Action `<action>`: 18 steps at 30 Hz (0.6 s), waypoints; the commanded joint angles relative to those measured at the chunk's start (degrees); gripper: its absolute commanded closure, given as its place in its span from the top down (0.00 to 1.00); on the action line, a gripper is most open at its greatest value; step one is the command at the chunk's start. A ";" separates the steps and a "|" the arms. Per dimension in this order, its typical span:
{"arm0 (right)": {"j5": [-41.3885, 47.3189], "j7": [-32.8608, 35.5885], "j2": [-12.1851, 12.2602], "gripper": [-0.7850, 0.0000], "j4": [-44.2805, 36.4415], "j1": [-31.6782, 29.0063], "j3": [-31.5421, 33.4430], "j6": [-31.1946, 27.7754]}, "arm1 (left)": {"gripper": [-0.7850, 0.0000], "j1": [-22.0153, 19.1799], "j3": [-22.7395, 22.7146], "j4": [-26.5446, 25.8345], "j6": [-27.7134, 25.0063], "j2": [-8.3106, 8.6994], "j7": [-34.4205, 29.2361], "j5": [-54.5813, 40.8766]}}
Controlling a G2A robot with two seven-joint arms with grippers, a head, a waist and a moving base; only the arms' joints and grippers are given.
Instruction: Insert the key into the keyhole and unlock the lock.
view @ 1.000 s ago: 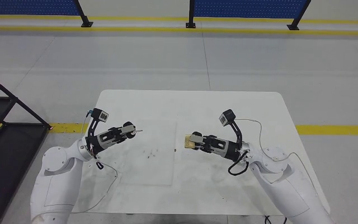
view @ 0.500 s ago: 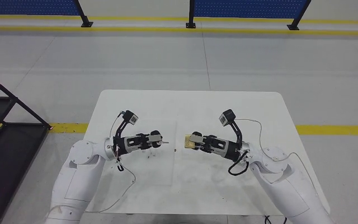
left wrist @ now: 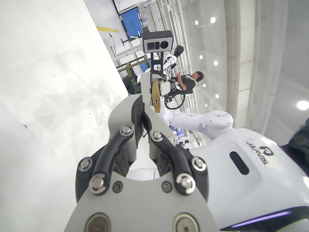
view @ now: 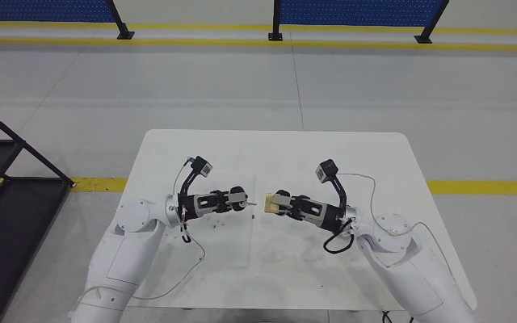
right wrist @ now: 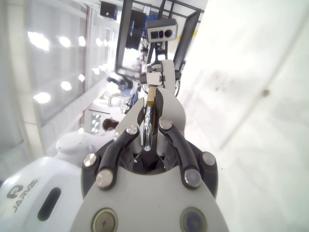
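1. Lock (left wrist: pixel 156 95): small brass padlock held above the table (view: pixel 339 161). The right gripper (right wrist: pixel 150 98) has its fingers clamped on the lock's flat sides. The shackle (right wrist: pixel 147 124) runs back between the fingers toward the wrist.
2. The keyhole (left wrist: pixel 156 101) is in the lock's narrow end face and points straight at the left gripper (view: pixel 241 199).
3. Key (view: pixel 251 204): the left gripper is pinched shut on its head. The thin blade sticks out toward the lock, with the tip still a little short of the keyhole face. From the top view I can see it's not touching or in yet.
4. Handling, my read: the lock is rigid, dense and smooth brass. It may twist in the pads once torque goes in, so the flat-side grip is the right one. The key is light and stiff, but there's little head to hold. An off-centre hit on the lock could pivot it in the pads.
5. Room: the table edges are well away from the lock, and there's bare tabletop below and all round it. The tight spot is at the lock, where the two grippers sit nose to nose with little axial slack.
6. What matters most, I'd say, is lining the blade up with the keyhole before any push. There's free space around the lock for the wrist roll.
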 commanded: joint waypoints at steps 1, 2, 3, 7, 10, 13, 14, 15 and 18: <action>-0.09 -0.51 -0.14 0.00 0.30 -0.03 -0.42 -0.04 | 0.00 -0.15 0.31 0.27 -0.34 0.05 -0.25 -0.44; 0.01 -0.65 -0.21 0.00 0.45 -0.02 -0.59 -0.04 | 0.00 -0.20 0.39 0.33 -0.51 0.10 -0.46 -0.53; 0.29 -0.83 -0.29 0.00 0.63 -0.03 -0.75 -0.03 | 0.00 -0.23 0.42 0.37 -0.68 0.15 -0.65 -0.61; 3.50 -0.76 -0.69 0.00 1.40 -0.05 -1.47 -0.46 | 0.00 -0.20 0.35 0.94 -1.29 0.34 -1.90 -2.47; 5.46 -0.07 -0.96 0.00 2.24 0.33 -1.91 -0.55 | 0.00 -0.30 0.24 1.57 -1.58 0.51 -2.36 -3.02; 6.18 0.38 -1.16 0.00 3.05 0.82 -2.19 -0.43 | 0.00 -0.33 0.18 1.72 -1.93 0.64 -2.53 -3.79; 5.84 0.25 -1.20 0.00 3.22 0.98 -2.25 -0.25 | 0.00 -0.29 0.14 1.76 -1.94 0.68 -2.50 -4.00; 5.37 0.08 -1.24 0.00 3.21 1.10 -2.33 -0.13 | 0.00 -0.27 0.09 1.70 -2.01 0.73 -2.47 -4.20; 3.09 -1.16 -1.33 0.00 3.02 1.20 -2.57 0.29 | 0.00 -0.11 0.06 1.56 -2.04 0.87 -2.43 -4.53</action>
